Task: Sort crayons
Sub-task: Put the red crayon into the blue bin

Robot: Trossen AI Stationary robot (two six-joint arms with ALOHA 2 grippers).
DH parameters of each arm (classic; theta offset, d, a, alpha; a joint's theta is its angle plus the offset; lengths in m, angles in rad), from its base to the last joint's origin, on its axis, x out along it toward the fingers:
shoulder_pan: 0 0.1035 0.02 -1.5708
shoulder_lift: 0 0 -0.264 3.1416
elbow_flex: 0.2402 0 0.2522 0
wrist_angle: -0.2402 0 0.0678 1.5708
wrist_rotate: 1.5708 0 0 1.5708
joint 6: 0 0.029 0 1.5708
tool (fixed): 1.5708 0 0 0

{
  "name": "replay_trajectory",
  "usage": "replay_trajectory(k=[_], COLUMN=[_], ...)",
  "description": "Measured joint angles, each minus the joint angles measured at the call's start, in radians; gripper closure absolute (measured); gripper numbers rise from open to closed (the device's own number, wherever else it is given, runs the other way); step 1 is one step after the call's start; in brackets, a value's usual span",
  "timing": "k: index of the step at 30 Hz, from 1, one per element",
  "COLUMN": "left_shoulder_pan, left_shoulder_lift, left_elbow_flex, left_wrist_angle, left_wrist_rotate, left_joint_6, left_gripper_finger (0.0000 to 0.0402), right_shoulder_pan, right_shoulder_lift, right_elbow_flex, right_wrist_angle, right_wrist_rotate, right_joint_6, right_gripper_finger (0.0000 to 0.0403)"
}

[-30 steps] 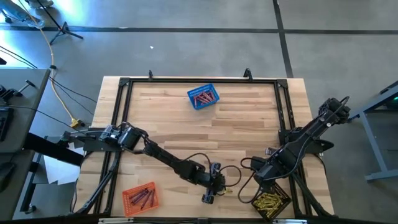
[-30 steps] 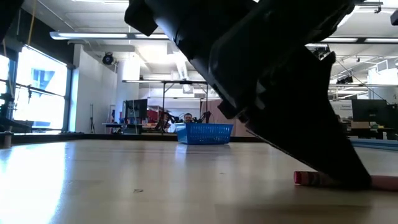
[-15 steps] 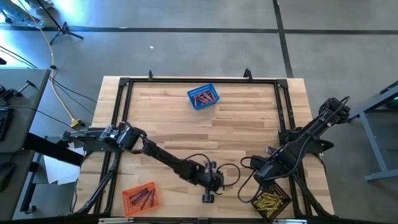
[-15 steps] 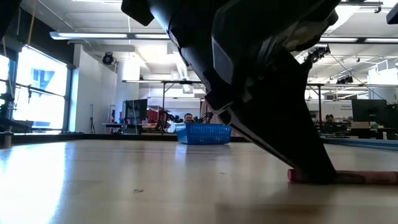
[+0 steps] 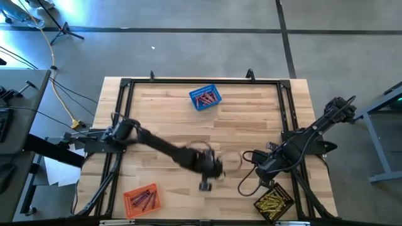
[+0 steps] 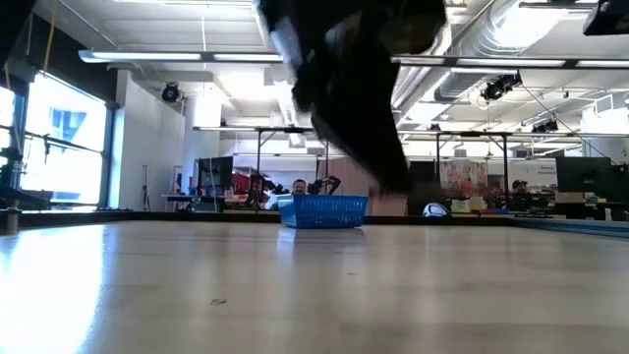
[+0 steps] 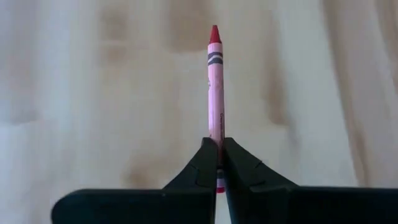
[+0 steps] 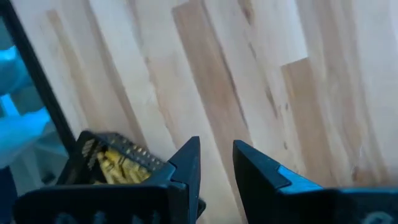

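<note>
Crayon (image 7: 215, 106), pink, red-tipped, paper-wrapped.

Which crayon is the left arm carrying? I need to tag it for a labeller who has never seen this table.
Start at the wooden table and find the left gripper above its near middle. Pinched between its shut fingers is a single pink crayon with a red tip, pointing straight out. It is the only crayon not lying in the blue basket, orange basket or black basket.

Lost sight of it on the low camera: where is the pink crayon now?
The pink crayon is clamped in the left pincer, sticking out past its tips. In the high view that pincer is near the table's front middle, between the orange basket and black basket.
</note>
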Motion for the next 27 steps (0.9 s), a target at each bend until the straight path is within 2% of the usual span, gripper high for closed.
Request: replay_trajectory(k=[5,9,11,16,20,22,27], left_shoulder_pan=[0.088,0.169,0.221,0.375,0.516,0.58,0.718], left_shoulder_lift=[-0.114,-0.207,-0.242,-0.324,-0.361,-0.369,-0.374], left_elbow_flex=[0.002,0.004,-0.012,-0.087,-0.176,-0.212,-0.257], left_wrist_angle=[-0.104,-0.168,-0.173,-0.163,-0.11,-0.085,-0.028], left_wrist_rotate=[-0.079,-0.177,-0.186,-0.157,0.001,0.042,0.051], left_joint_6=[-0.106,0.001,0.064,0.181,0.233,0.27,0.378], left_gripper_finger=[0.0401,0.0401,0.0401,0.0401,0.0401,0.0401,0.0401], right_shoulder_pan=[-0.06,-0.142,-0.192,-0.327,-0.439,-0.49,-0.589], right_shoulder_lift=[-0.007,-0.006,-0.006,0.003,0.02,0.028,0.054], right_elbow_flex=[0.0,0.0,0.0,0.0,0.0,0.0,0.0], right_wrist_angle=[0.008,0.039,0.078,0.168,0.225,0.271,0.371], right_wrist_rotate=[0.019,0.041,0.044,0.049,0.049,0.049,0.049], right_joint_6=[-0.049,-0.134,-0.179,-0.268,-0.287,-0.287,-0.258], right_gripper_finger=[0.0325,0.0325,0.0325,0.0325,0.0325,0.0325,0.0325])
